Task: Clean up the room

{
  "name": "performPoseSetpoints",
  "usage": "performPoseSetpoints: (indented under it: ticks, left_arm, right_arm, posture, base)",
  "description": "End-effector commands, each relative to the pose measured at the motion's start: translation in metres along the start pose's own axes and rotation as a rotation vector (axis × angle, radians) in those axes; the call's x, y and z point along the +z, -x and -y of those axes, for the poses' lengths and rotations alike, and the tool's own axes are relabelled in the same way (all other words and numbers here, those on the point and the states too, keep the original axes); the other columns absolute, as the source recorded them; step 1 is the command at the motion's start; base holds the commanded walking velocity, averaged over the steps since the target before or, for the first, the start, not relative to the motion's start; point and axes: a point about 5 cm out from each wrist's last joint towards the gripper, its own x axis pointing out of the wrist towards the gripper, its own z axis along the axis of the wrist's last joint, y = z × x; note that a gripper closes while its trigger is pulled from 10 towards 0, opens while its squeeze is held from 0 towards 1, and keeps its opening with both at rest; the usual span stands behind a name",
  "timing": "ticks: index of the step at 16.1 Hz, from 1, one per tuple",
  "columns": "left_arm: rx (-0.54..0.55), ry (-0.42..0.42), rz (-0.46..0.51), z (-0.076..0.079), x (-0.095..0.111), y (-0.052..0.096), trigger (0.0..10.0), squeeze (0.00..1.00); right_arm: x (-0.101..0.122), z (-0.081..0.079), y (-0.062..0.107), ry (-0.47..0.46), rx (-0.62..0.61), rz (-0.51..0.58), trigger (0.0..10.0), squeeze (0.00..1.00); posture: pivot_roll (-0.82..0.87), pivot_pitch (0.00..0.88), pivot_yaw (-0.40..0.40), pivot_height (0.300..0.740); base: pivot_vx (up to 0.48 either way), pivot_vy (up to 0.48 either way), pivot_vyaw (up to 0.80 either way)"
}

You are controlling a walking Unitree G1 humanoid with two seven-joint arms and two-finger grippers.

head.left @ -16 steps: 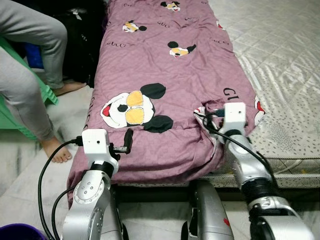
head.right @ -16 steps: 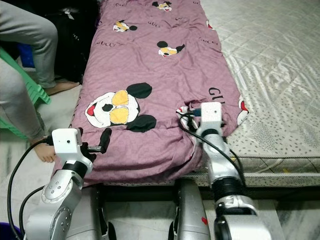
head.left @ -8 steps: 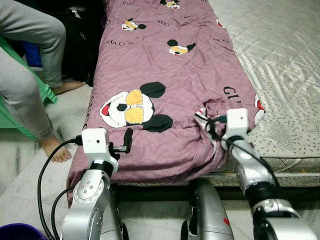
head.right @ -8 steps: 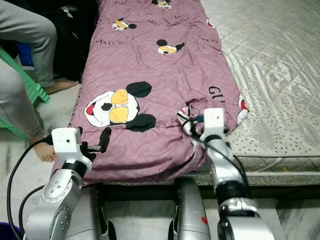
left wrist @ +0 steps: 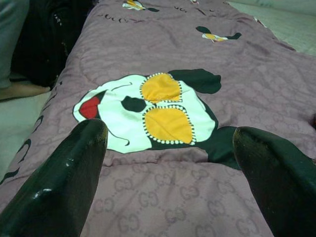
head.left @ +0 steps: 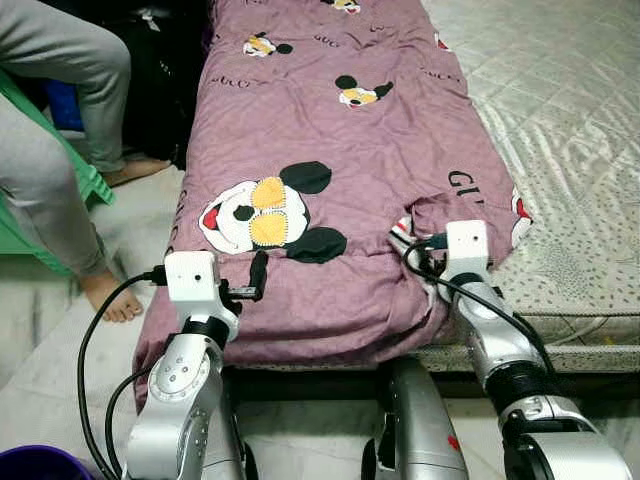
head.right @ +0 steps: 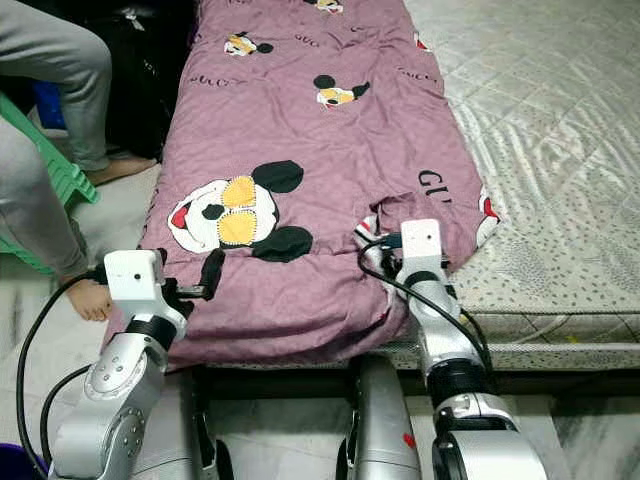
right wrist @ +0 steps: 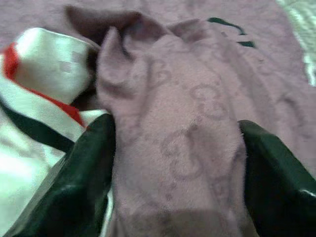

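Bed [head.left: 590, 130] with the blanket [head.left: 330, 130] along its left edge: the right gripper [right wrist: 173, 163] has come down, still open, around the corner fold, beginning the tidy-up, while the left gripper [left wrist: 170, 143] hovers wide open, empty.

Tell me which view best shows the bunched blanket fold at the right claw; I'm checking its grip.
The right wrist view: the blanket fold sits between both black fingers of the right claw. The eye views show the fold small, partly hidden behind the wrist. The left wrist view shows flat blanket.

The purple blanket [head.left: 330, 130] bears black lettering (partly folded) reading "GU" and "GUCCI".
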Motion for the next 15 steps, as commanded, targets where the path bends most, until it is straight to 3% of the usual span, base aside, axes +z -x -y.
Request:
performPoseSetpoints:
  ticks: [1,4,10,12,15]
  left_arm:
    - [0.003,-0.009,-0.014,-0.001,-0.003,0.001,10.0,0.00]
    - [0.006,-0.010,-0.012,-0.001,-0.003,-0.002,10.0,0.00]
    - [0.010,-0.009,-0.006,-0.002,-0.002,-0.005,10.0,0.00]
    - [0.020,-0.007,-0.002,-0.003,-0.002,-0.006,10.0,0.00]
    - [0.025,-0.004,-0.002,-0.004,-0.003,-0.006,10.0,0.00]
  right_arm:
    - [-0.004,0.012,0.000,-0.002,-0.064,-0.029,0.0,0.00]
    - [-0.009,0.035,0.001,-0.021,-0.194,-0.062,0.0,0.00]
    - [-0.010,0.067,0.006,-0.011,-0.333,-0.054,0.0,0.00]
    - [-0.016,0.091,0.014,-0.016,-0.425,-0.069,0.0,0.00]
    - [-0.025,0.110,0.024,-0.007,-0.467,-0.091,0.0,0.00]
  posture:
    - [0.05,0.178,-0.007,0.516]
    - [0.04,0.170,-0.006,0.516]
    - [0.04,0.152,-0.012,0.516]
    - [0.04,0.144,-0.016,0.516]
    - [0.03,0.138,-0.017,0.516]
  base:
    - [0.000,0.000,0.00]
    - [0.000,0.000,0.00]
    - [0.000,0.000,0.00]
    - [0.000,0.000,0.00]
    - [0.000,0.000,0.00]
